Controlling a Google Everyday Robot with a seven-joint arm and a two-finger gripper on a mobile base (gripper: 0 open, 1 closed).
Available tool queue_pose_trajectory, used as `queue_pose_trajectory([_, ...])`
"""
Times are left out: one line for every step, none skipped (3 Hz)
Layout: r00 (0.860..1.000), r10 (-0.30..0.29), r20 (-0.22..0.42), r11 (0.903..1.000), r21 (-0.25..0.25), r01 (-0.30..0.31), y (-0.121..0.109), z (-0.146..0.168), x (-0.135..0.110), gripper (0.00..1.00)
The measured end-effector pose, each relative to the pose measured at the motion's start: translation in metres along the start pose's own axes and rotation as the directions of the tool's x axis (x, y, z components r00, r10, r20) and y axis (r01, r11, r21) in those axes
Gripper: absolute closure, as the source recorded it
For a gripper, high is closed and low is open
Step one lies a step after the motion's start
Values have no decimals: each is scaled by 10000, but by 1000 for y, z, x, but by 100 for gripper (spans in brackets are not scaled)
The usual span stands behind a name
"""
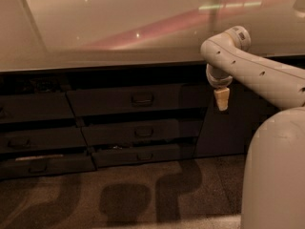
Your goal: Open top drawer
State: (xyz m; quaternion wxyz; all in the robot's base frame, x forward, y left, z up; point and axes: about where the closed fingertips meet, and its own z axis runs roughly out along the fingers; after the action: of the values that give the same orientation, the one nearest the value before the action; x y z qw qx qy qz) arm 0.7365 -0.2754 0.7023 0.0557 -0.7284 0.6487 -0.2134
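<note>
The top drawer (105,100) is the wide dark front just under the counter, in the middle stack, with a small black loop handle (142,99). It looks pushed in. My gripper (221,99) hangs pointing down from the pale arm (257,73), to the right of the drawer front. It is at about handle height and well apart from the handle. It holds nothing that I can see.
A pale glossy counter top (119,27) runs above the drawers. Two shallower drawer fronts (143,131) sit under the top one, and another stack (38,137) is at the left. A dark cabinet panel (228,132) is behind the gripper. A big pale arm link (276,175) fills the lower right.
</note>
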Motion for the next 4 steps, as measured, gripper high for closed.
queue_pose_trajectory([9985,-386,-395,9981,-496,367,-3,14,-14,0])
queue_pose_trajectory([9905,-1179,-704,9873,-1157,1093,-3,36,-45,0])
queue_pose_trajectory([9906,-1180,-699,9873,-1154,1094,-3,36,-45,0])
queue_pose_trajectory([9920,-1213,352,9917,-388,1227,5,31,-40,0])
